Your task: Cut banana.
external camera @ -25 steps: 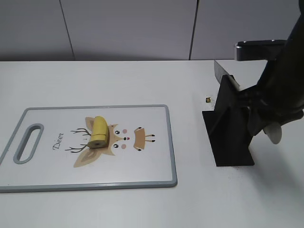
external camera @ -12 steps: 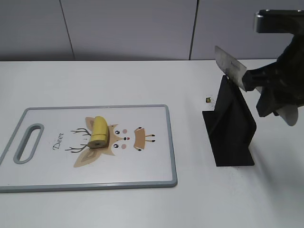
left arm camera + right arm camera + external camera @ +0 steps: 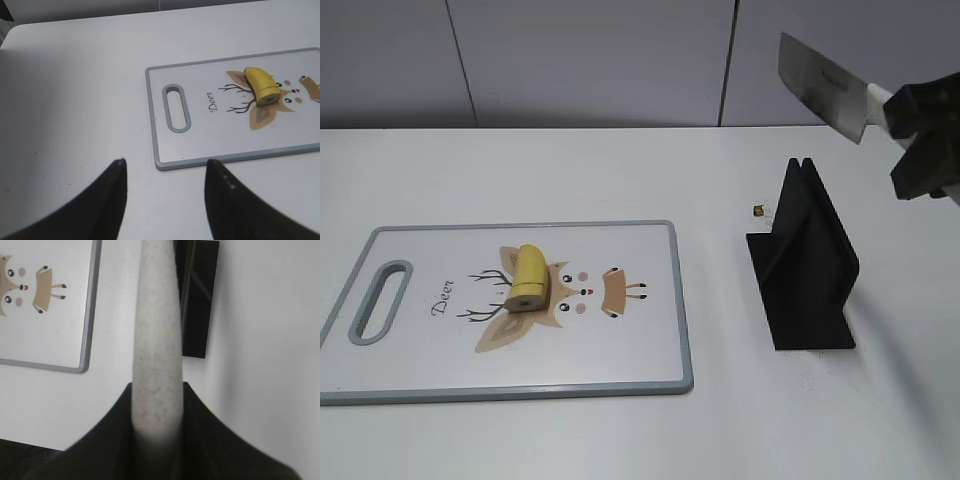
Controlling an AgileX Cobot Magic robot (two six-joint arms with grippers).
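Note:
The short yellow banana (image 3: 529,277) lies on the white cutting board (image 3: 440,360) over the deer drawing, its pale cut end toward the front; it also shows in the left wrist view (image 3: 262,84). My right gripper (image 3: 912,122) is shut on the pale handle (image 3: 156,355) of a knife. The steel blade (image 3: 822,85) is raised high above the black knife stand (image 3: 805,260), far right of the banana. My left gripper (image 3: 165,162) is open and empty, high over the bare table near the board's handle end; it is out of the exterior view.
The board has a grey rim and a slot handle (image 3: 378,300) at its left end. A small dark object (image 3: 758,210) lies on the table behind the stand. A grey wall runs along the table's far edge.
My right gripper has lifted the knife up out of the black stand and carried it higher and slightly right. The banana and board have not moved.

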